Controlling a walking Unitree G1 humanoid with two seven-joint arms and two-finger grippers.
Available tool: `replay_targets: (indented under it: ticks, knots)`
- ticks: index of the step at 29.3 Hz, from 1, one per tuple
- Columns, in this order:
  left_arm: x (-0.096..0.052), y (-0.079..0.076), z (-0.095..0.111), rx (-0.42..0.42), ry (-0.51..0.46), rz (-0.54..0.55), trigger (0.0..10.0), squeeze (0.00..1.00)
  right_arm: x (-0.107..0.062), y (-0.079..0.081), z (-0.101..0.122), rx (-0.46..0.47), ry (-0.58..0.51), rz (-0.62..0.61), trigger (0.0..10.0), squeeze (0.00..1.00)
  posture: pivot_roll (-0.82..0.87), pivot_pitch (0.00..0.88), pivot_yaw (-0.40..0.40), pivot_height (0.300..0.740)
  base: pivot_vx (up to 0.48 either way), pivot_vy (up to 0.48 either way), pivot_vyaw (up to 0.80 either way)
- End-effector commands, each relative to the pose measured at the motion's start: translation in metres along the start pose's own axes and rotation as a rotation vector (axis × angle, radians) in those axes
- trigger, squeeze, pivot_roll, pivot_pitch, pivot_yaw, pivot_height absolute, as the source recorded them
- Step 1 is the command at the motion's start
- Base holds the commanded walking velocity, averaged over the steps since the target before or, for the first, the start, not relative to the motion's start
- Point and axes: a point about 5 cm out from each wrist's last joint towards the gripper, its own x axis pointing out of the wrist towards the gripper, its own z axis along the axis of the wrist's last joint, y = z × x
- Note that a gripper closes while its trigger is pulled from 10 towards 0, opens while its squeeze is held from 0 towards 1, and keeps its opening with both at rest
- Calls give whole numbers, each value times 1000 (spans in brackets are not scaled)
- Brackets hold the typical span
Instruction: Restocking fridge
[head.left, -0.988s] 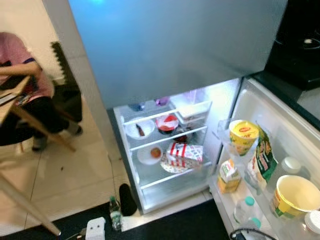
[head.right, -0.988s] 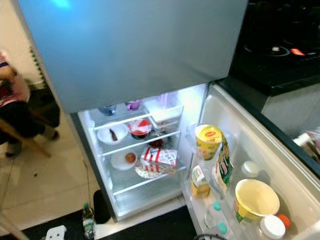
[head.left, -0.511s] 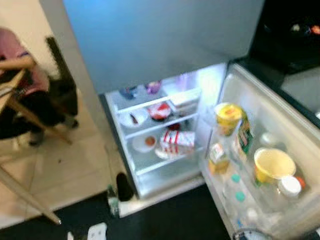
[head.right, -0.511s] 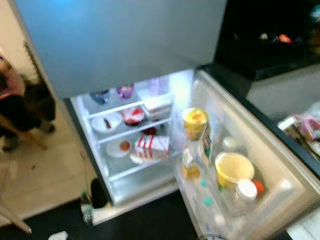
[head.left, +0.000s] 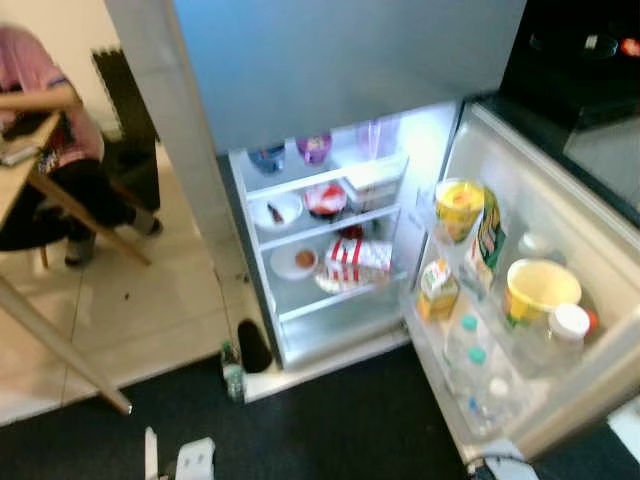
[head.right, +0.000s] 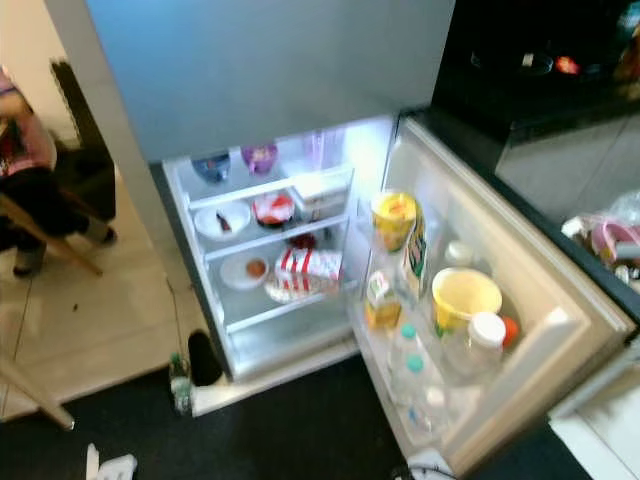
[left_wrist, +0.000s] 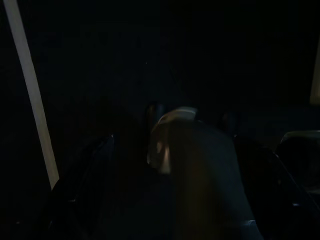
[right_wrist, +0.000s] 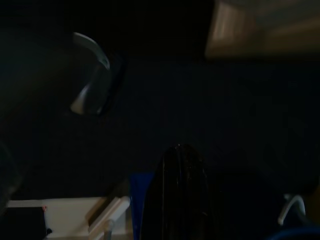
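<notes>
Left eye view: fridge (head.left: 330, 60) lower compartment open, lit inside; open door (head.left: 560, 300) swung to the robot's right. Top shelf has a blue bowl (head.left: 268, 157) and purple bowl (head.left: 314, 148); next shelf a white bowl (head.left: 279, 211) beside a red-topped dish (head.left: 325, 199); below, a white plate (head.left: 295, 262) next to a red-and-white striped box (head.left: 357, 260). Door racks: yellow tub (head.left: 458, 206), green packet (head.left: 488, 244), small yellow carton (head.left: 437, 290), big yellow cup (head.left: 541, 289), white-lidded jar (head.left: 566, 325), teal-capped bottles (head.left: 463, 345). On the floor near the fridge's left corner, a small bottle (head.left: 233, 371) stands upright beside a dark shoe (head.left: 254, 348). Far left, a seated person (head.left: 45, 150) at a wooden table (head.left: 25, 190). Right eye view: same scene, black countertop (head.right: 540, 70) to the right beyond the door. Left wrist view: very dark; left gripper (left_wrist: 172, 175) black fingers faintly seen either side of a pale rounded object (left_wrist: 175, 135), cannot tell if jaws open or closed. Right wrist view: dark; right gripper (right_wrist: 180, 195), one black finger visible, jaw state cannot tell.
</notes>
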Motion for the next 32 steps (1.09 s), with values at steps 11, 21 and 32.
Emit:
replay_targets:
  ticks: [11, 21, 32]
  knots:
    - [-2, 6, -5, 34, 18, 13, 10000, 0, 1, 4, -3, -5, 17, 10, 10000, 0, -56, 0, 4, 740, -82, 0, -693]
    - [-3, 8, -7, 55, 40, 5, 10000, 0, 1, 3, 5, 29, -7, -20, 10000, 0, -53, 0, 4, 740, 0, -192, -304]
    - [-4, 8, -11, 30, 49, 16, 10000, 0, -4, -21, 7, 111, -59, -158, 10000, 0, -50, 0, 2, 740, 0, -156, 0]
